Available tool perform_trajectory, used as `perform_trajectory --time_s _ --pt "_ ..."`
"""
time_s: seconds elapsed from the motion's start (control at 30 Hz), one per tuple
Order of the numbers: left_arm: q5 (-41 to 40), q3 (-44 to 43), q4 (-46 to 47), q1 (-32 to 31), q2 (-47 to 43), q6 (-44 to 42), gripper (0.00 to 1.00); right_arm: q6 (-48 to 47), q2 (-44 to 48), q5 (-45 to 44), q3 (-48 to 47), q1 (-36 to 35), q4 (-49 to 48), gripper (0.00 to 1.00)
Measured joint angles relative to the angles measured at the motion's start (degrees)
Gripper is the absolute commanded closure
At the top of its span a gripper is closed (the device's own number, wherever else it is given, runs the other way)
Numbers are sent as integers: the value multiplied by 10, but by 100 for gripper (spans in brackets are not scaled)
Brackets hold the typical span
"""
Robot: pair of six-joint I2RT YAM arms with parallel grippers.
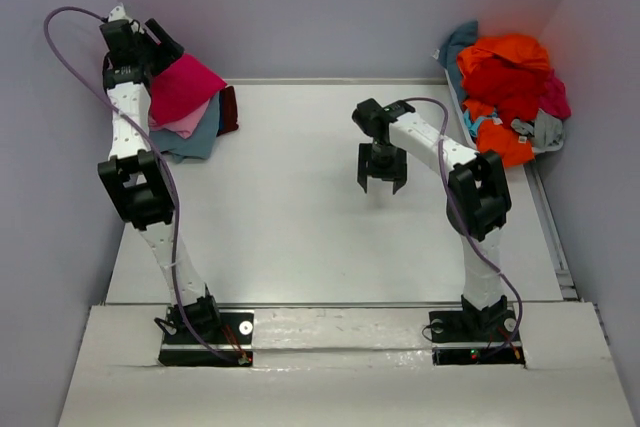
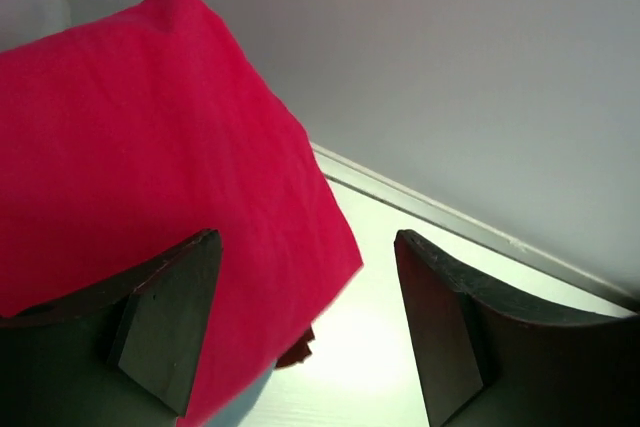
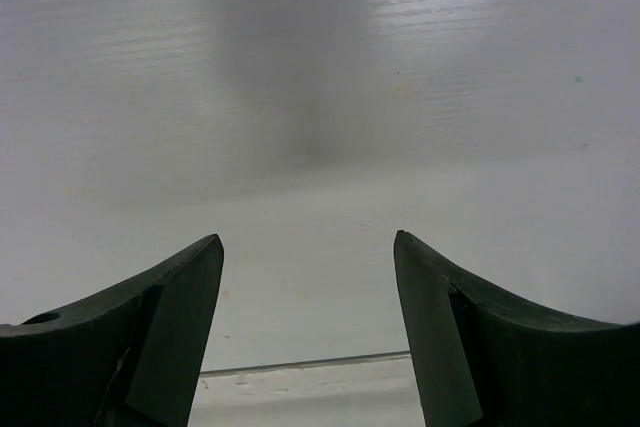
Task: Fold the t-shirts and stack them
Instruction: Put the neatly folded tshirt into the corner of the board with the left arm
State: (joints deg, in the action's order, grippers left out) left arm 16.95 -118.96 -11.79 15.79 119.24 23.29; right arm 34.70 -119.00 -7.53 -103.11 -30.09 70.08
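Note:
A stack of folded t-shirts lies at the table's far left corner: a magenta-red shirt [image 1: 185,87] on top, then pink [image 1: 190,127], dusty blue [image 1: 196,143] and maroon [image 1: 229,110]. My left gripper [image 1: 167,50] hovers open just over the stack's back edge, holding nothing. In the left wrist view the magenta-red shirt [image 2: 150,147] lies under the left finger, and the left gripper [image 2: 307,239] straddles the shirt's edge. A loose pile of t-shirts [image 1: 510,87], orange, red, teal and grey, sits at the far right. My right gripper [image 1: 382,183] hangs open over the bare table [image 3: 300,97], the right gripper [image 3: 305,242] empty.
Grey walls close in the table at the back and on both sides. The left arm stands close to the left wall [image 1: 50,147]. A raised rail [image 1: 550,227] runs along the table's right edge below the loose pile.

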Motion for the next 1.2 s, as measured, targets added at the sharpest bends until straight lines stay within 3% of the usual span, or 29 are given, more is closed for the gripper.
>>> perform_trajectory --time_s 0.07,0.17,0.4,0.63,1.0,1.2 --pt "2 -66 -17 1 67 7 19 0 0 0 0 0 0 25" --pt "-21 -66 -35 1 97 16 19 -1 0 0 0 0 0 25" --pt "-57 -35 -54 1 101 35 19 -5 0 2 0 0 0 25" --pt "-72 32 -15 4 101 53 19 -8 -1 16 0 0 -3 25" --pt "-33 35 -2 14 104 74 19 -10 -6 34 2 0 -19 25" --pt "-29 35 5 3 97 34 19 -13 -6 36 7 0 -26 25"
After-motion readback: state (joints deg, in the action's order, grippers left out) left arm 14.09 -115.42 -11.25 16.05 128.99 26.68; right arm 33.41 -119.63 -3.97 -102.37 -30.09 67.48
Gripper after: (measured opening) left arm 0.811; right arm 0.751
